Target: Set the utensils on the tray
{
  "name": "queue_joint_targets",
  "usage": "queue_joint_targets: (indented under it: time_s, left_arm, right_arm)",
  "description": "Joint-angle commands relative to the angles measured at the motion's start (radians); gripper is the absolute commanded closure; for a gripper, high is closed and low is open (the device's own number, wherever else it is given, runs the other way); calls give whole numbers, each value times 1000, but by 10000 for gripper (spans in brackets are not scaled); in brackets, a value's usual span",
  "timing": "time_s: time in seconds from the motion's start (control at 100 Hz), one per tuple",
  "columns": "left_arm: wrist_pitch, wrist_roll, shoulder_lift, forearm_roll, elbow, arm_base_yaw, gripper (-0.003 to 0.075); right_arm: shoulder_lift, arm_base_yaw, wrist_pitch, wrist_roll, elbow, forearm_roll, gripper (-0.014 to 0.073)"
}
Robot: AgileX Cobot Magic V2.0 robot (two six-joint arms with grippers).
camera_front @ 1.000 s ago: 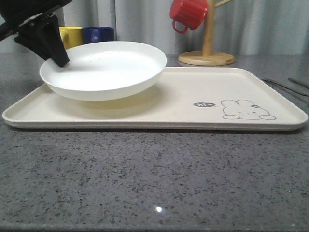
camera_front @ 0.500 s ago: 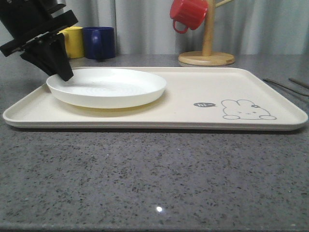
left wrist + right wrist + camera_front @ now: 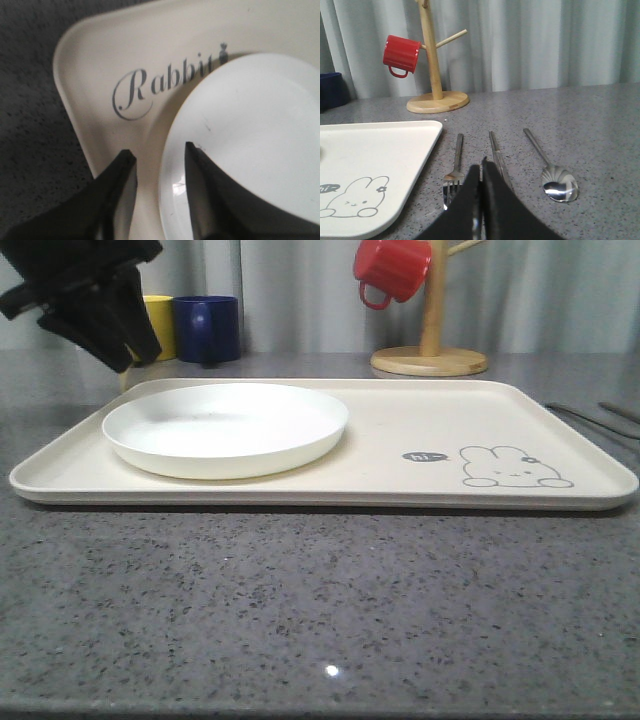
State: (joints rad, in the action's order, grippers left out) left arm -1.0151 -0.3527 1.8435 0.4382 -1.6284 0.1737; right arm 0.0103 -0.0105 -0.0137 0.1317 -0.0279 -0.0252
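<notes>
Left gripper [image 3: 157,165] hangs open, empty, over tray [image 3: 560,430] carrying white plate [image 3: 225,428]

You see polished metal on the fork [image 3: 453,175], knife [image 3: 496,152] and spoon [image 3: 559,184]; a matt cream tray [image 3: 560,420]; a glossy white plate [image 3: 226,428]; a pale wooden mug tree [image 3: 434,60]; a speckled, stone-like table [image 3: 320,610].

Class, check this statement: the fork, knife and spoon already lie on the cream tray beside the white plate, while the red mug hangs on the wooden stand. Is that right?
Not quite. The fork, knife and spoon lie on the grey counter beside the cream tray, not on it, as the right wrist view shows. The white plate is on the tray, and the red mug does hang on the wooden stand.
</notes>
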Motion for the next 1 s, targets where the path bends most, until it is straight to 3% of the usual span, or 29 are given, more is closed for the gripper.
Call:
queue_joint_targets:
  time_s: [0.0,0.2,0.54,0.85,0.99]
  left_arm:
    - [90,10,-120,39,2,7,482]
    - [300,10,-318,4,174,5,482]
    - [714,10,-733,-6,638,5,486]
    - [929,10,-1119,-27,999,5,486]
    - [942,10,-1272,-47,1095,5,486]
  right_arm:
    - [22,6,-84,-10,18,-2,662]
    - [22,6,-84,-10,18,-2,662]
    - [22,6,-84,-10,18,-2,662]
    - [22,6,-84,-10,18,-2,662]
    - [22,6,-84,-10,18,-2,662]
